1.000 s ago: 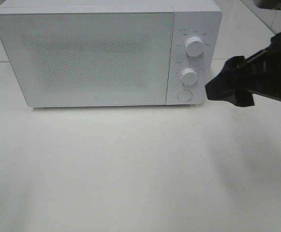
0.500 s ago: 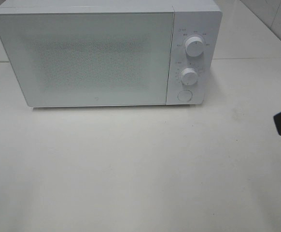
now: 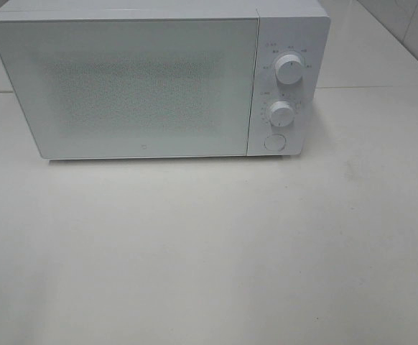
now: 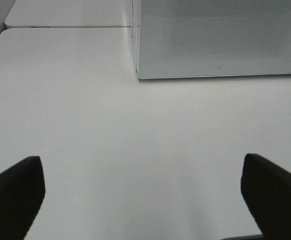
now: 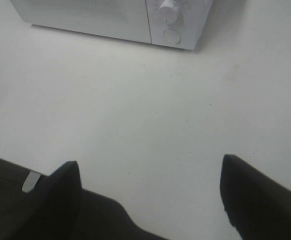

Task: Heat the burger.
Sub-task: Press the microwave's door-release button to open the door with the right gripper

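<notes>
The burger is out of view in every frame. A white microwave (image 3: 151, 79) stands at the back of the table with its door shut; it has two knobs (image 3: 289, 70) and a round button (image 3: 274, 142) on its right panel. It also shows in the left wrist view (image 4: 215, 40) and the right wrist view (image 5: 135, 20). Neither arm shows in the exterior high view. My left gripper (image 4: 143, 200) is open and empty above bare table. My right gripper (image 5: 150, 195) is open and empty, well back from the microwave's button (image 5: 171, 36).
The white table (image 3: 209, 251) spreads in front of the microwave. A seam to a second white surface (image 4: 65, 15) runs behind it at the left. A tiled wall edge (image 3: 410, 29) is at the back right.
My right arm has drawn back from beside the microwave's control panel to the right and left the exterior high view. The microwave has not moved.
</notes>
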You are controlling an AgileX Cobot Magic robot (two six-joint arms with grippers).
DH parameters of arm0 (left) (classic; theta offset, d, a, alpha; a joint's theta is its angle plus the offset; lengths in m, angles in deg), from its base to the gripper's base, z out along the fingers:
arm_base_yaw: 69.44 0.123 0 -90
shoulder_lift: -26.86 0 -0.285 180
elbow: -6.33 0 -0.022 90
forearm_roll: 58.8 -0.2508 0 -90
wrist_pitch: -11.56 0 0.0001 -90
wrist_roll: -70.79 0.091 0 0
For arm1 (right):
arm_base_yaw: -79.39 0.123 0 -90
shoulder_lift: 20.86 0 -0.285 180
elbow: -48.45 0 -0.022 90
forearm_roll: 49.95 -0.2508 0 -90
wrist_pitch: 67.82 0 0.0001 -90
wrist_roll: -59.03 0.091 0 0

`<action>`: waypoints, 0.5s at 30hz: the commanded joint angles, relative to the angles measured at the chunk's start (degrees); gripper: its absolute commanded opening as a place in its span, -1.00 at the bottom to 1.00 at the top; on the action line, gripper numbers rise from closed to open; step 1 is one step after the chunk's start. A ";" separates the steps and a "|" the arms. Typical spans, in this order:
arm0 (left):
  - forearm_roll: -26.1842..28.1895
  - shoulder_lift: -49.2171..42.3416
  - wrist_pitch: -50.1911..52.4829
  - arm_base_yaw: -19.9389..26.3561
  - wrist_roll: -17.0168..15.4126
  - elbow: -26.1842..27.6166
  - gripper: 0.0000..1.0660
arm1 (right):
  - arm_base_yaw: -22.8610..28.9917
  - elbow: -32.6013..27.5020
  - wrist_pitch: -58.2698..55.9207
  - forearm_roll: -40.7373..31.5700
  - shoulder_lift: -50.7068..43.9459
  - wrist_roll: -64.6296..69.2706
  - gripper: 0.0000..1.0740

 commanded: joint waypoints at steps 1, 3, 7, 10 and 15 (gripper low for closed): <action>0.06 -1.03 -0.06 0.17 -0.17 -0.23 0.87 | -5.16 -0.11 -1.60 1.89 -5.27 -1.26 0.41; 0.06 -1.03 -0.06 0.17 -0.17 -0.23 0.87 | -6.25 -0.11 -1.60 2.06 -6.25 -1.89 0.41; 0.06 -1.03 -0.06 0.17 -0.17 -0.23 0.87 | -11.97 -0.11 -1.72 2.01 -11.92 -4.64 0.41; 0.06 -1.03 -0.06 0.17 -0.17 -0.23 0.87 | -14.67 -0.11 -2.06 2.12 -14.90 -5.21 0.41; 0.06 -1.03 -0.06 0.17 -0.17 -0.23 0.87 | -17.42 -0.57 -1.95 2.18 -18.45 -6.36 0.41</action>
